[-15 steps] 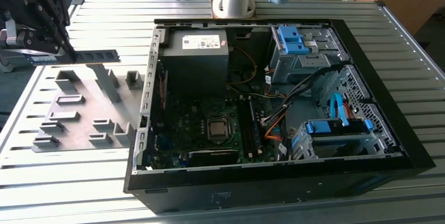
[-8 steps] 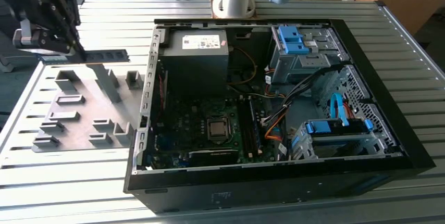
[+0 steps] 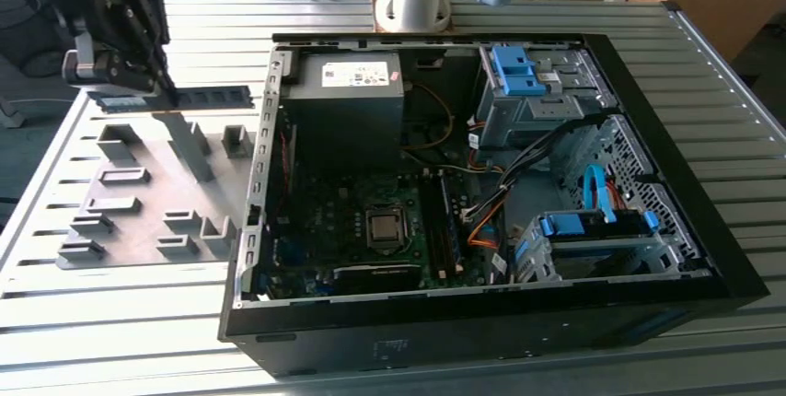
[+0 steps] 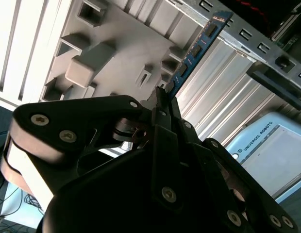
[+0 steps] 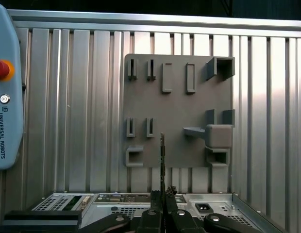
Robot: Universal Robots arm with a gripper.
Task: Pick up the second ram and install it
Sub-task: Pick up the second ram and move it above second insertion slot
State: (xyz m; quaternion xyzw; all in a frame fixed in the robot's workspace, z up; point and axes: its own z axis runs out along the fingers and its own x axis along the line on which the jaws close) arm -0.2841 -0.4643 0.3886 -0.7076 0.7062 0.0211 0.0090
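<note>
One pincer, nipping the second ram edge-on; gripped end hidden

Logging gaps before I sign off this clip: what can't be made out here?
- Second wrist view: the second ram's lower end, hidden inside the gripper.
- First wrist view: its faces, since it shows edge-on.
- Exterior view: which memory slots are filled, too small and dark.
</note>
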